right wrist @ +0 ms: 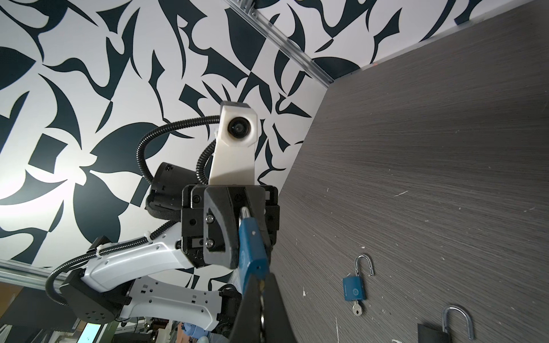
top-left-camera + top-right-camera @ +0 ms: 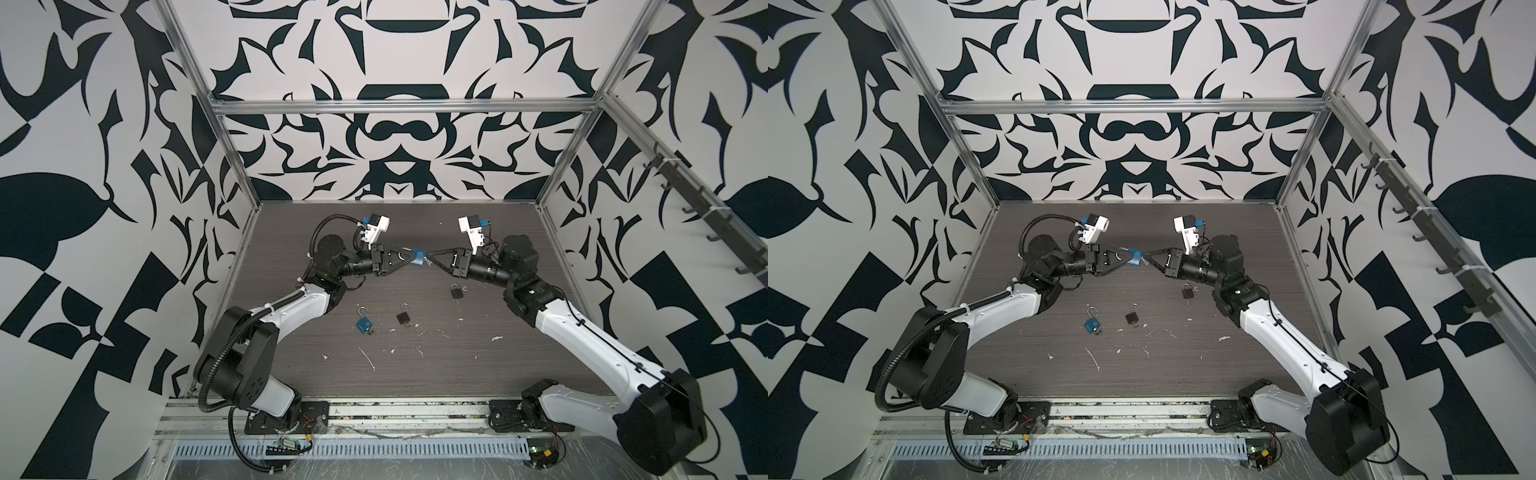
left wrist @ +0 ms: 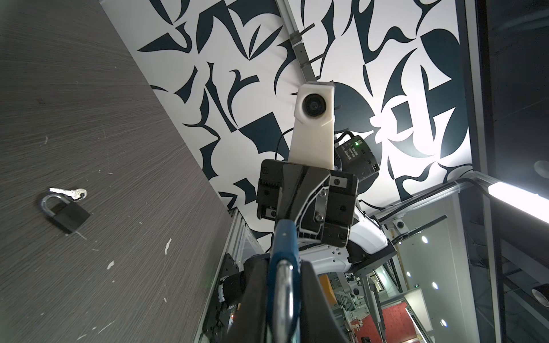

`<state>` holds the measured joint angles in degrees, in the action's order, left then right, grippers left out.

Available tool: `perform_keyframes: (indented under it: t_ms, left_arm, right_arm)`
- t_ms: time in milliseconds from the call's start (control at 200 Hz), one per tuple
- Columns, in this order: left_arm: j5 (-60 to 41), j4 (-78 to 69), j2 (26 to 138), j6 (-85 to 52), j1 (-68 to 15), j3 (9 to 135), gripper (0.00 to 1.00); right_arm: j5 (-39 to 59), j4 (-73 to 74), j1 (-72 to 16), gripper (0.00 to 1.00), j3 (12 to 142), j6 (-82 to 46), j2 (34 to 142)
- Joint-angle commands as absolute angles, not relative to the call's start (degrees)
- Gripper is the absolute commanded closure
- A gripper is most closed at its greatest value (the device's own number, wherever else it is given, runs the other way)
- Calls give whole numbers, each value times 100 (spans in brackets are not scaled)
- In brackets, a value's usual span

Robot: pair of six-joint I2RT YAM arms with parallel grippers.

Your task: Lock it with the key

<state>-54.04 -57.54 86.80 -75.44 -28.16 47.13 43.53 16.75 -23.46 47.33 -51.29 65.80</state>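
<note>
Left fingers [image 3: 255, 297] pinch blue padlock [image 2: 417, 257], long axis level, shackle [image 3: 282, 285] leftward; right fingers [image 1: 277, 308] pinch its key [image 1: 261, 297].

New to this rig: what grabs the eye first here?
The two grippers meet in mid-air above the dark table: the left gripper clamps a blue padlock and the right gripper pinches the key at its base. Beneath them three more padlocks lie on it: an open blue one, an open black one and a shut black one. Bold black-and-white patterned walls enclose it all.
</note>
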Motion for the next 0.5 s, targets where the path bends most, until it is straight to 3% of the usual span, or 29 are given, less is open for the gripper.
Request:
perform_keyframes:
  t_ms: [0,345,495]
  left_arm:
    - [-5214,-6635,8775,-7931,-2610,4647,100]
    - [-5316,-6294,8746,-7682,-2531,4658,100]
    - [-5375,-5502,8665,-7133,-2555,4656,100]
  right_arm:
    - [4421,1854,-2233,100,4685,-5098,6340]
    - [4372,1596,-2009,100,4598,-5094,6187]
    - [4171,1324,-1910,100,4553,-5029,6186]
